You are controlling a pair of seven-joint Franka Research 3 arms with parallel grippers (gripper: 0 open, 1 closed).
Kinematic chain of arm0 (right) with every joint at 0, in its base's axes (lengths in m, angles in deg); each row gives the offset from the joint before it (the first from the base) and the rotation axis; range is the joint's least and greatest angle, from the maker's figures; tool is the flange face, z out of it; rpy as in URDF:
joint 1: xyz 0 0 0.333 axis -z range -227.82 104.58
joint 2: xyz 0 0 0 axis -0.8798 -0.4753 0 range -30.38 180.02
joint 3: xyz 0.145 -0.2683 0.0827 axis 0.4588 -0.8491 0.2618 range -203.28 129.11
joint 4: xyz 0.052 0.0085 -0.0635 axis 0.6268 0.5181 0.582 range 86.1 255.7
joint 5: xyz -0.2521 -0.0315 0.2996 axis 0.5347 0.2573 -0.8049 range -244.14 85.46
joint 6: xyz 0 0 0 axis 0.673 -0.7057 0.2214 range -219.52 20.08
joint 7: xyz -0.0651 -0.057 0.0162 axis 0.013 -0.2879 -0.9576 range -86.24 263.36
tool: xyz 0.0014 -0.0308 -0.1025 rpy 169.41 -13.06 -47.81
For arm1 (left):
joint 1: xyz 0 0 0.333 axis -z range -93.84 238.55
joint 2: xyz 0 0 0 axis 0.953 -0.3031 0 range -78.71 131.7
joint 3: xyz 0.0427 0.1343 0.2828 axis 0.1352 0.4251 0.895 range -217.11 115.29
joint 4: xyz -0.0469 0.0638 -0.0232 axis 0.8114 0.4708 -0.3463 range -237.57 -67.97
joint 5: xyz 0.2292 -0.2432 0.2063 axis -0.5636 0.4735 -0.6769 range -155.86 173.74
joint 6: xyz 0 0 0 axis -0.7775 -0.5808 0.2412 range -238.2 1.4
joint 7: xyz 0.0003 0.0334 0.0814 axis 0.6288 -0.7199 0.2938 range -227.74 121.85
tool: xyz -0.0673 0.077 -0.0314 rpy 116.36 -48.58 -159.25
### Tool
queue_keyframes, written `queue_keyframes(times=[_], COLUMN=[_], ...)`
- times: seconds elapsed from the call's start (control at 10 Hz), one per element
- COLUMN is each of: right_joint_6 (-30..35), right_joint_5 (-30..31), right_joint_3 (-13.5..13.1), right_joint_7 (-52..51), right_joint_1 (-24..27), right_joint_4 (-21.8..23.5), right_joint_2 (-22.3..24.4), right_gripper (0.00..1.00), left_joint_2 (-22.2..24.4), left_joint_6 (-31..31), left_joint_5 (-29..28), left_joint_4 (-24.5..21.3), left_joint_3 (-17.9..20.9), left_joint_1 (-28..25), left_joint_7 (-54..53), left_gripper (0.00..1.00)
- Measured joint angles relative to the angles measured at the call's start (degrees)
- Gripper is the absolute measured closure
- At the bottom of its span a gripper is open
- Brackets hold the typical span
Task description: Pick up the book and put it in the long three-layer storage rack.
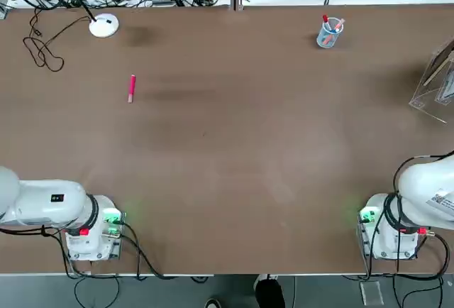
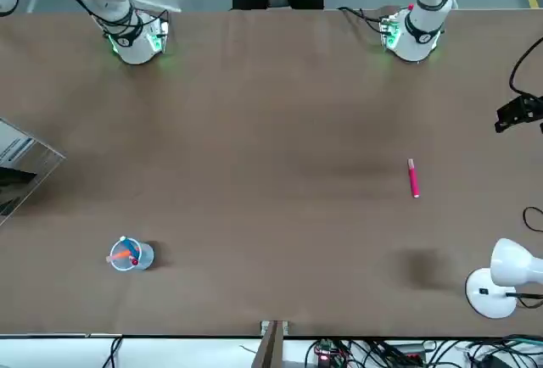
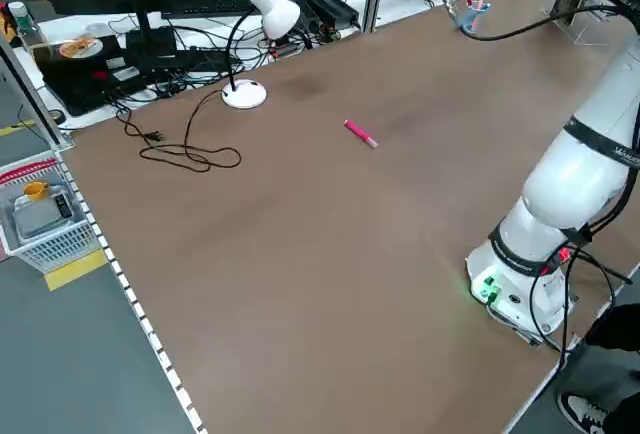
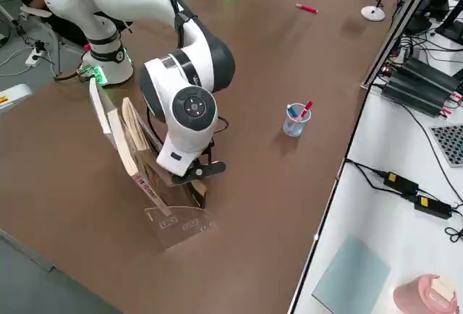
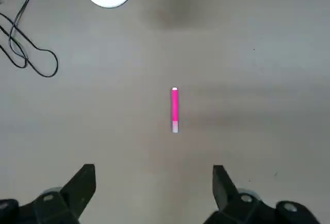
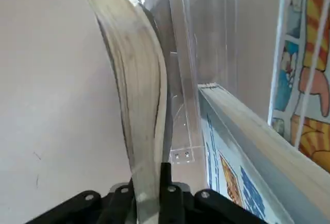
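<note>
**Book going into the clear rack**

From above, the table point(image 1: 227, 145) is mostly bare. The left arm point(image 1: 42, 205) sits parked at the near left corner. A pink pen point(image 1: 132, 88) lies alone on the left half. A cup of pens point(image 1: 329, 33) stands far right. The clear rack point(image 1: 436, 84) peeks in at the right edge, and the right arm point(image 1: 425, 194) reaches off toward it.

From the front, only a corner of the rack shows, at the table's edge on the robot's right. A white lamp point(image 2: 501, 279) stands at the far left corner of the table.

From the right side, the right arm bends down over the rack. Its gripper shows just below the wrist there. The book point(image 4: 130, 144) stands on its edge in the rack, leaning back against a slanted wall, which is probably what keeps it from tipping over.

The left wrist camera shows the left gripper point(image 5: 153, 185) with its fingers spread wide and nothing between them. It hangs over the pink pen, doing no work.

The right wrist camera shows the right gripper point(image 6: 149, 195) pinching the top edge of the book. The pages bend a little beyond the fingers. Another book with cartoon pictures point(image 6: 247, 152) already rests in the rack just beside it. The book looks to be in its slot, so letting go seems to be the next thing.
</note>
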State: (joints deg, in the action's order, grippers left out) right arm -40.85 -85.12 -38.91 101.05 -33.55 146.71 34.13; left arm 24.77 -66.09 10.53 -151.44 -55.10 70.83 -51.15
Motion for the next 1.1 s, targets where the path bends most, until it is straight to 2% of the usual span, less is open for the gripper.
queue_keyframes(times=[0.3, 0.4, 0.7, 0.8, 0.9, 1.1], right_joint_6=[-0.1, -0.1, 0.2, 0.7, 1.2, 2.3], right_joint_5=[-0.1, -0.1, -0.2, -0.2, -0.2, -0.1], right_joint_3=[0.1, 0.1, 0.2, 0.3, 0.3, 0.5], right_joint_7=[-0.1, -0.1, 0.0, 0.0, 0.0, 0.0], right_joint_1=[0.0, 0.0, -0.1, -0.1, -0.2, -0.2], right_joint_4=[0.8, 0.9, 0.5, 0.0, -0.6, -1.8], right_joint_2=[-0.7, -0.8, -0.7, -0.7, -0.7, -0.5], right_gripper=[0.56, 0.42, 0.16, 0.03, 0.0, 0.0], left_joint_2=[0.0, 0.0, 0.0, 0.0, 0.0, 0.0], left_joint_6=[0.0, 0.0, 0.0, 0.0, 0.0, 0.0], left_joint_5=[0.0, 0.0, 0.0, 0.0, 0.0, 0.0], left_joint_4=[0.0, 0.0, 0.0, 0.0, 0.0, 0.1], left_joint_3=[0.0, 0.0, 0.0, 0.0, 0.0, 0.0], left_joint_1=[-0.1, -0.1, -0.1, -0.1, -0.1, -0.1], left_joint_7=[-0.2, -0.2, -0.2, -0.3, -0.3, -0.3], left_gripper=[0.0, 0.0, 0.0, 0.0, 0.0, 0.0])
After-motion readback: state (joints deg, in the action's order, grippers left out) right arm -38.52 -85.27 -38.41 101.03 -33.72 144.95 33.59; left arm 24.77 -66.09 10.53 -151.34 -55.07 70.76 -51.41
